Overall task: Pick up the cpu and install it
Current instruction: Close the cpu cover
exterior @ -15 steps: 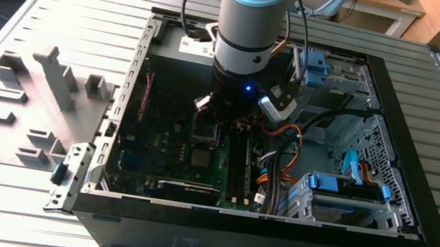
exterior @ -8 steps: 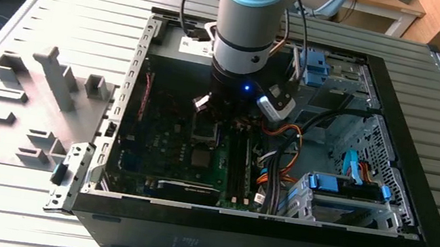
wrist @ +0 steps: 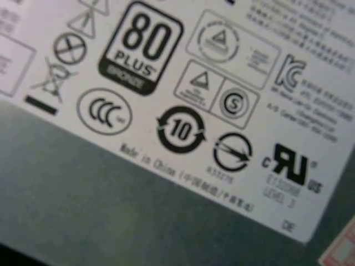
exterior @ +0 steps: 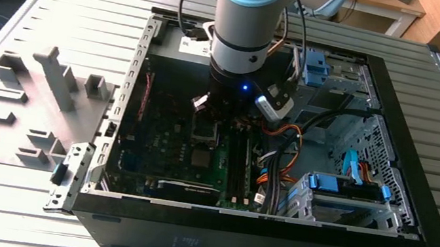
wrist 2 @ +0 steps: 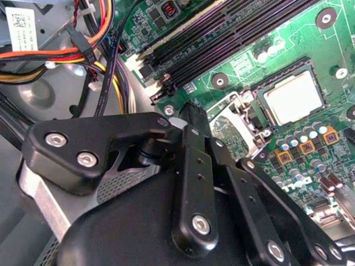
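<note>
The gripper (wrist 2: 191, 119) is matt black links with bright screw heads, above a glossy green board (wrist 2: 244, 61) lined with long black slots. The cpu (wrist 2: 293, 97), a thin flat square with a smooth pale silver top, lies in the dark metal-framed socket (wrist 2: 277, 73), apart from the gripper. The gripper is shut.

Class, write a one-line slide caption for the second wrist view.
Pale cpu seated in its dark socket frame on the green motherboard, black pincer close by.
</note>
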Robot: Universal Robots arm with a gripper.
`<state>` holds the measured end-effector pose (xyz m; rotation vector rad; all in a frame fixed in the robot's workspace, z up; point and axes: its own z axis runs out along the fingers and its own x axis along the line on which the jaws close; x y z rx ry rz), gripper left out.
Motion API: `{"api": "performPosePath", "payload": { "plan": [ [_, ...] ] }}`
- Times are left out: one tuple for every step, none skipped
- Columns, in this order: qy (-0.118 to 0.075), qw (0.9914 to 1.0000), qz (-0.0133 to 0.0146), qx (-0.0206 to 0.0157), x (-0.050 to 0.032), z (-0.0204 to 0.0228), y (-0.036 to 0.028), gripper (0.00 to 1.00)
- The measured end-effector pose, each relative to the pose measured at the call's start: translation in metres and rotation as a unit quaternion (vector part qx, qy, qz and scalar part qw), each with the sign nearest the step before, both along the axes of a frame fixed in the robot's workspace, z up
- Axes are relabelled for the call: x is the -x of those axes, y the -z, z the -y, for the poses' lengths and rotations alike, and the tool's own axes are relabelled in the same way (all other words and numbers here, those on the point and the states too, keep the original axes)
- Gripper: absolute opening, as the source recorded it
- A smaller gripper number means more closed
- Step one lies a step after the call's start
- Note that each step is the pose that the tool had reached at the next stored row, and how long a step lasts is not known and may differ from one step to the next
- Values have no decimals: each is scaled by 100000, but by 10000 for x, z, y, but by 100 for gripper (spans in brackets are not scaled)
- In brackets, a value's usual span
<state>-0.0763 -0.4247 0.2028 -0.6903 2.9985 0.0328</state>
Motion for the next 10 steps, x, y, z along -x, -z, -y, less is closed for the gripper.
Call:
{"api": "performPosePath", "payload": {
  "plan": [
    [4,100000,-1,-5,0,2,0,11],
    [7,100000,-4,1,0,4,-3,11],
    [8,100000,-1,1,0,5,-9,11],
    [6,100000,-6,6,0,6,-21,11],
    [5,100000,-7,5,0,7,-33,11],
    [4,100000,-8,7,0,7,-46,11],
    [4,100000,0,2,0,8,-60,11],
    [5,100000,-1,6,0,8,-73,11],
    [4,100000,-5,6,0,9,-85,11],
    [0,100000,-5,6,0,12,-94,11]
  ]
}}
